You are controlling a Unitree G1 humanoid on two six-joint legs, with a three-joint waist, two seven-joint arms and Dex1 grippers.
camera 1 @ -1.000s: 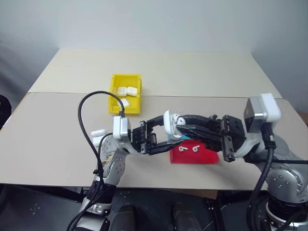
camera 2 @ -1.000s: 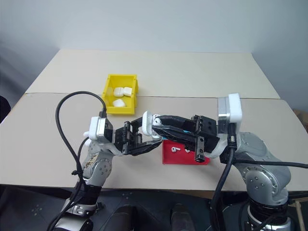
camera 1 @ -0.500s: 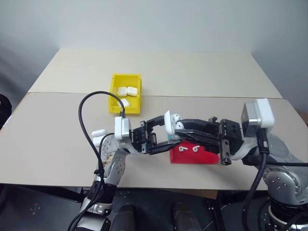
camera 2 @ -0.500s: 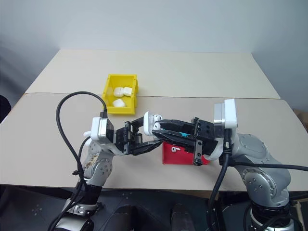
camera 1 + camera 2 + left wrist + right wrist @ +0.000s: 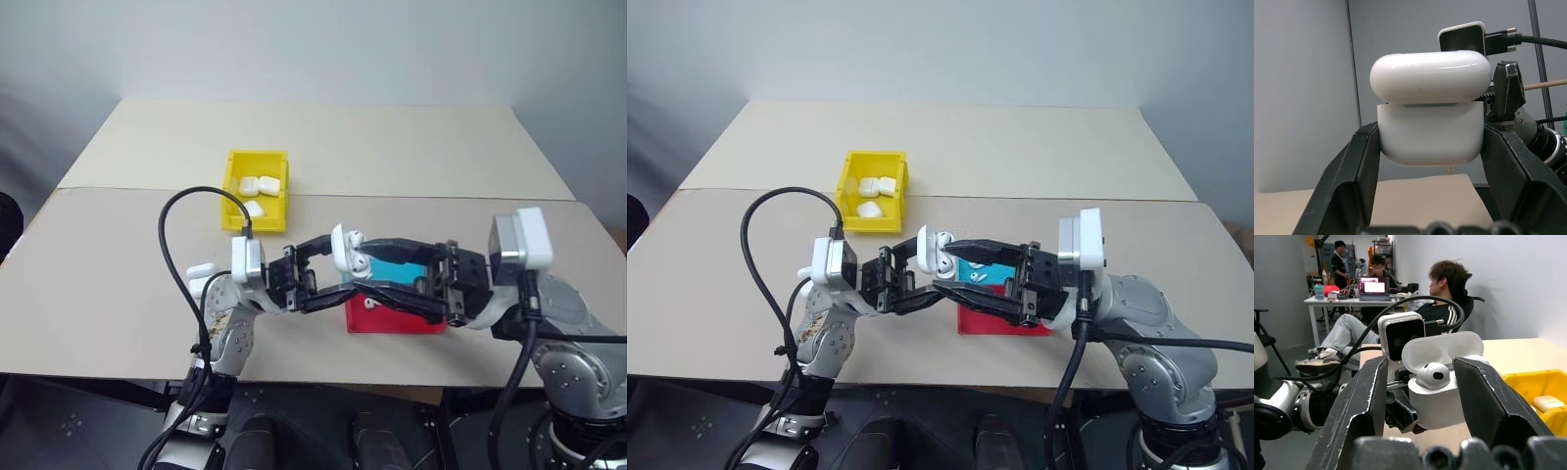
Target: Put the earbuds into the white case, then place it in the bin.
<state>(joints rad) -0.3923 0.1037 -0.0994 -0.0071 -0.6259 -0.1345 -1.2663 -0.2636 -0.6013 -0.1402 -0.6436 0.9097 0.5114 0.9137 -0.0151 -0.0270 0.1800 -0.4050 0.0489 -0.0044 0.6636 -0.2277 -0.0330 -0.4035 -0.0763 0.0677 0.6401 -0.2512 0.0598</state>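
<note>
One glossy rounded white case (image 5: 1430, 117)

Beige table (image 5: 411, 157) carries yellow bin (image 5: 233, 201), red tray (image 5: 392, 319) (partly hidden).

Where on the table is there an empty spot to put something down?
The far half of the table, behind the bin, is bare. So is the left side, from the edge to the two white cases, and the right side past the red tray. The middle front is crowded: the left gripper and right gripper meet there above the trays.
</note>
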